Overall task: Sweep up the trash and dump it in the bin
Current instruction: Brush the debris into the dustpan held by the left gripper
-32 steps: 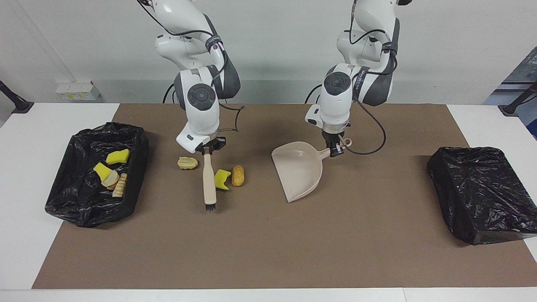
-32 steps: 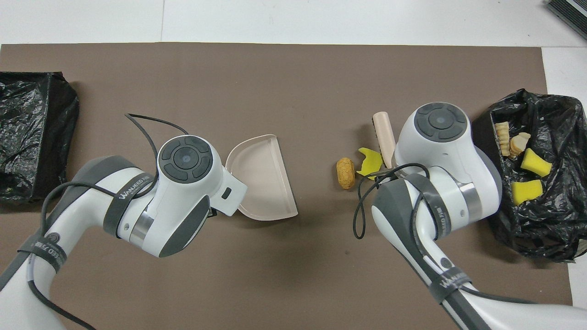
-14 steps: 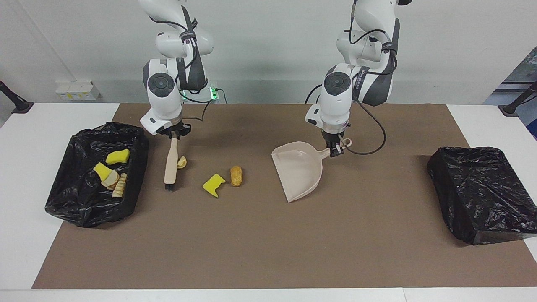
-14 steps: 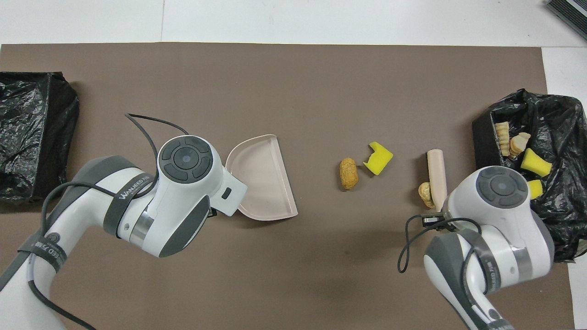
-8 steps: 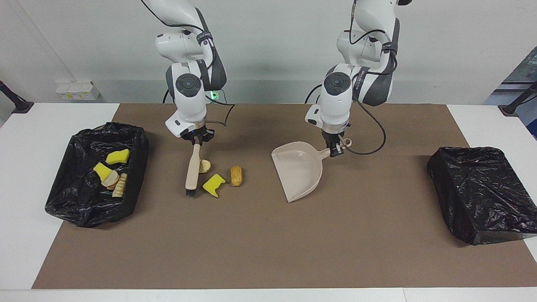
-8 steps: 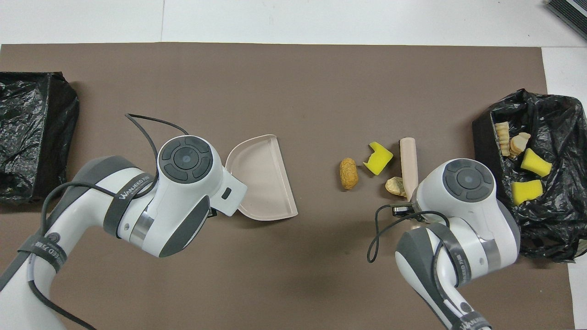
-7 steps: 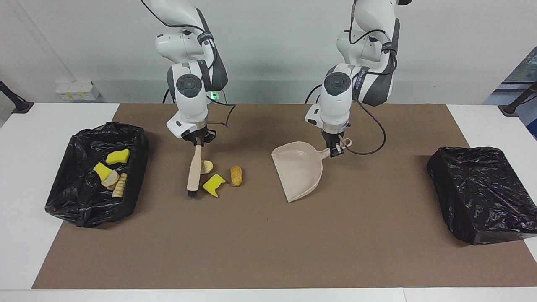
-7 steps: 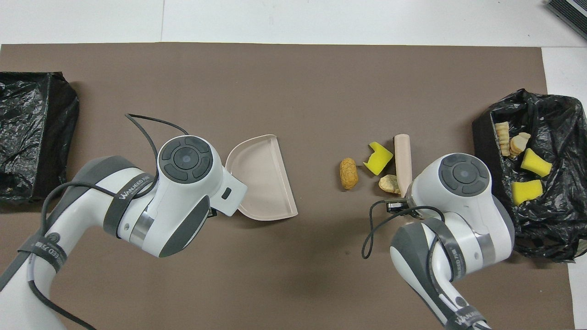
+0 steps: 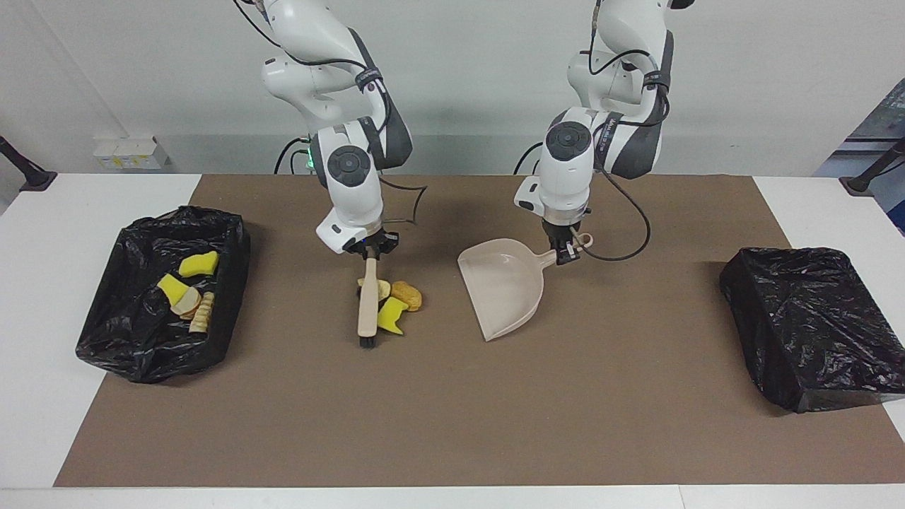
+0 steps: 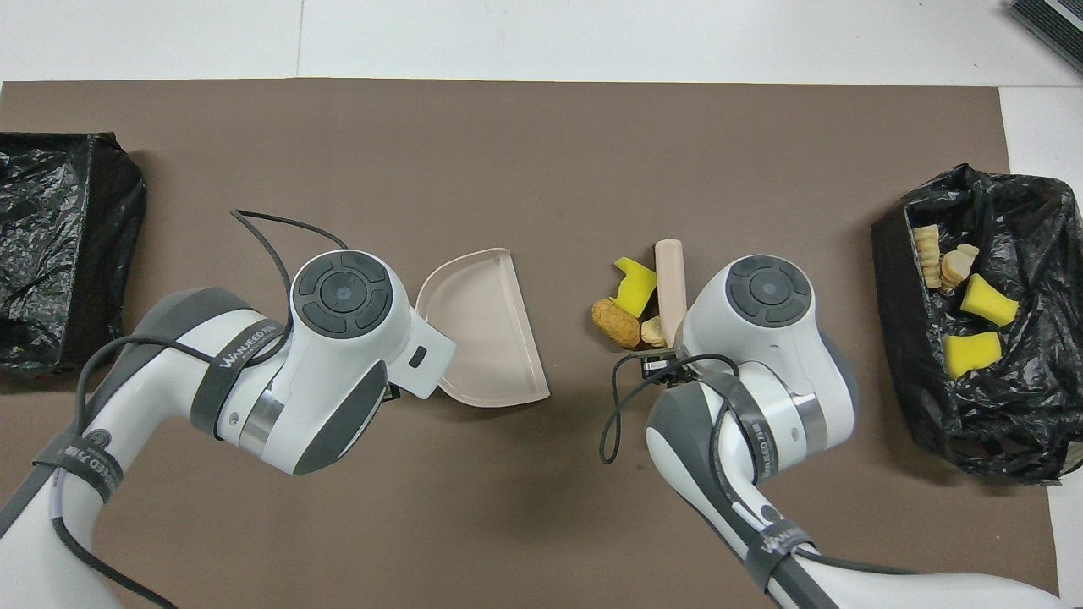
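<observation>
My right gripper [image 9: 369, 253] is shut on the handle of a beige hand brush [image 9: 368, 304], whose bristle end rests on the brown mat. Three pieces of trash lie bunched against the brush: a yellow sponge chunk [image 9: 391, 315], a brown bread piece [image 9: 408, 294] and a tan scrap [image 9: 382, 288]. They also show in the overhead view as the sponge chunk [image 10: 634, 284] and bread piece [image 10: 616, 323] beside the brush [image 10: 671, 288]. My left gripper [image 9: 565, 253] is shut on the handle of the beige dustpan [image 9: 505, 283], which is tilted with its mouth toward the pile.
A black-lined bin [image 9: 134, 339] at the right arm's end of the table holds several yellow and tan scraps [image 9: 185, 291]. A second black-bagged bin [image 9: 813, 325] sits at the left arm's end. The brown mat [image 9: 452, 410] covers the table's middle.
My right gripper has swept the brush toward the dustpan, pushing the tan scrap, sponge chunk and bread piece into one pile. The left arm and dustpan have not moved.
</observation>
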Controlling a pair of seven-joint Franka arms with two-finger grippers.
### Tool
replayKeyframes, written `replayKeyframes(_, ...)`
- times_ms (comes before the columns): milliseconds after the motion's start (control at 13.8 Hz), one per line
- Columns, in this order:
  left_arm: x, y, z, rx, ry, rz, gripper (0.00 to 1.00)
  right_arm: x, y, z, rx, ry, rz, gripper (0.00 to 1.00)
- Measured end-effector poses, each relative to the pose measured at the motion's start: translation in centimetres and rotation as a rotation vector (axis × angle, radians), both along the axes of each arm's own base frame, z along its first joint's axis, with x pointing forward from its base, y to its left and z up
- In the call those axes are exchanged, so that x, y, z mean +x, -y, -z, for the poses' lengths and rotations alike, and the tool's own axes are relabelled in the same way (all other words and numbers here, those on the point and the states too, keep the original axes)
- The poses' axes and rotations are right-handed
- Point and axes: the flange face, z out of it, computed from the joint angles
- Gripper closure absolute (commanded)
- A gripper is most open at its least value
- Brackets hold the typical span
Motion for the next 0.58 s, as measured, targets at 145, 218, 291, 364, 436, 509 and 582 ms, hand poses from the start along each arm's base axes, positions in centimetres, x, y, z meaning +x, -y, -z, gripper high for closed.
replayKeyframes(145, 0.0, 0.0, 0.0, 0.000, 0.000, 0.000, 1.00, -0.4, -2.7, 0.1, 0.056, -0.020, 0.003, 1.00)
replayKeyframes(218, 0.0, 0.0, 0.0, 0.000, 0.000, 0.000, 1.00, -0.7, -4.2, -0.1, 0.085, -0.026, -0.009, 1.00)
replayKeyframes(291, 0.0, 0.0, 0.0, 0.000, 0.000, 0.000, 1.00, -1.3, -6.0, -0.4, 0.117, -0.033, -0.037, 1.00)
replayKeyframes(364, 0.0, 0.0, 0.0, 0.000, 0.000, 0.000, 1.00, -2.1, -7.8, -0.7, 0.148, -0.035, -0.097, 1.00)
replayKeyframes(436, 0.0, 0.0, 0.0, 0.000, 0.000, 0.000, 1.00, -2.8, -9.4, -1.0, 0.181, -0.034, -0.182, 1.00)
replayKeyframes(509, 0.0, 0.0, 0.0, 0.000, 0.000, 0.000, 1.00, -3.4, -10.6, -1.1, 0.218, -0.036, -0.234, 1.00)
replayKeyframes(582, 0.1, -0.2, 0.0, 0.000, -0.001, 0.002, 1.00, -3.8, -11.3, -1.2, 0.255, -0.041, -0.249, 1.00)
